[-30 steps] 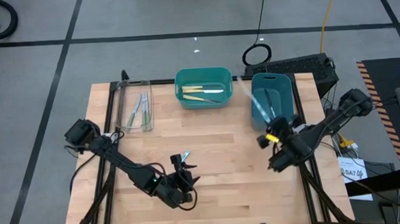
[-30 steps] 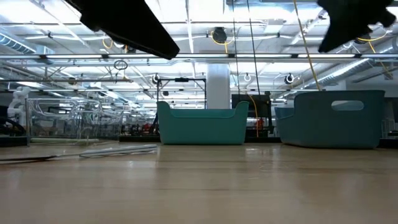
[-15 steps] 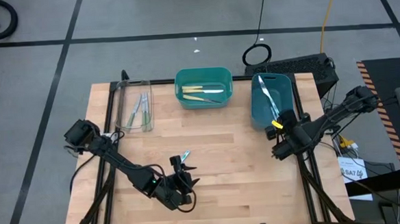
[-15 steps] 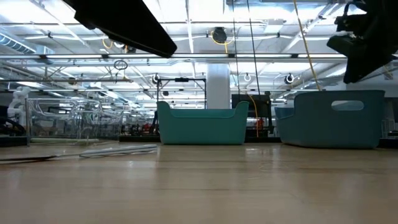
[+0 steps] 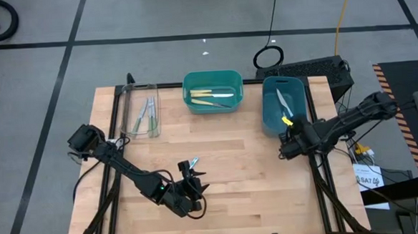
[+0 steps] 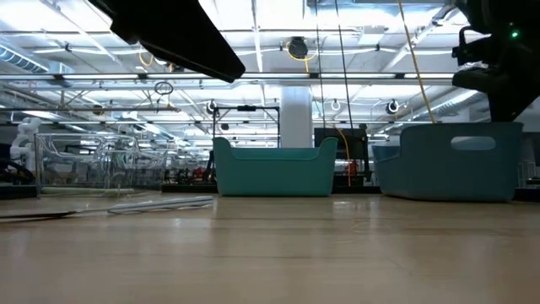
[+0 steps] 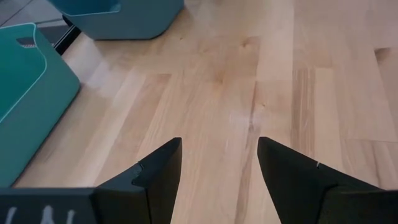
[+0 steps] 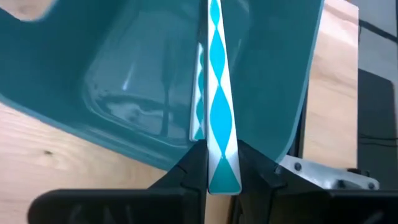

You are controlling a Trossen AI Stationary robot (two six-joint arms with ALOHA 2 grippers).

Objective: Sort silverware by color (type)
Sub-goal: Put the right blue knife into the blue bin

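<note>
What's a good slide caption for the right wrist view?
Right gripper clamps a blue-and-white diamond-patterned utensil handle and holds it over the blue bin.

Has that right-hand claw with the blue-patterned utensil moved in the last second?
Yes. In the high view the right gripper has swung its utensil over the blue bin, lining it up lengthwise.

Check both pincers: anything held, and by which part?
The right pincer clamps a light blue-handled utensil at its handle end, pointing into the blue bin. The left pincer is open, empty, over the table.
</note>
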